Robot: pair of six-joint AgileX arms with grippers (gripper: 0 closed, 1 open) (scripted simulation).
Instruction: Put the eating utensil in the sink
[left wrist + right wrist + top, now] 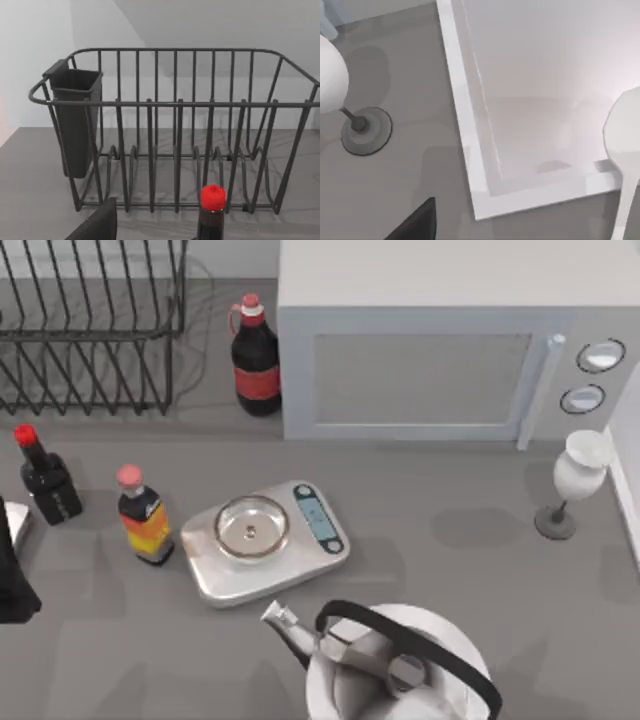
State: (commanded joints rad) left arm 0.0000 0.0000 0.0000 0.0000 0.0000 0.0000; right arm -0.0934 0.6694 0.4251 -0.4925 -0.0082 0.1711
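Note:
The eating utensil is a white spoon (621,135). In the right wrist view its rounded bowl stands in front of the near rim of the white sink (470,145), with the handle running out of the picture. One dark finger (415,224) of my right gripper (480,237) sits well apart from the spoon, not touching it, and nothing lies between the fingers. The sink's edge (626,475) runs along the table's right side. My left arm (12,575) is parked at the left edge, its dark finger (95,225) spread off to one side, holding nothing.
A wine glass (575,475) stands just left of the sink. A microwave (450,340) and cola bottle (256,358) are at the back, a dish rack (90,325) back left. Two small bottles (145,518), a kitchen scale (265,538) and a kettle (395,665) fill the front.

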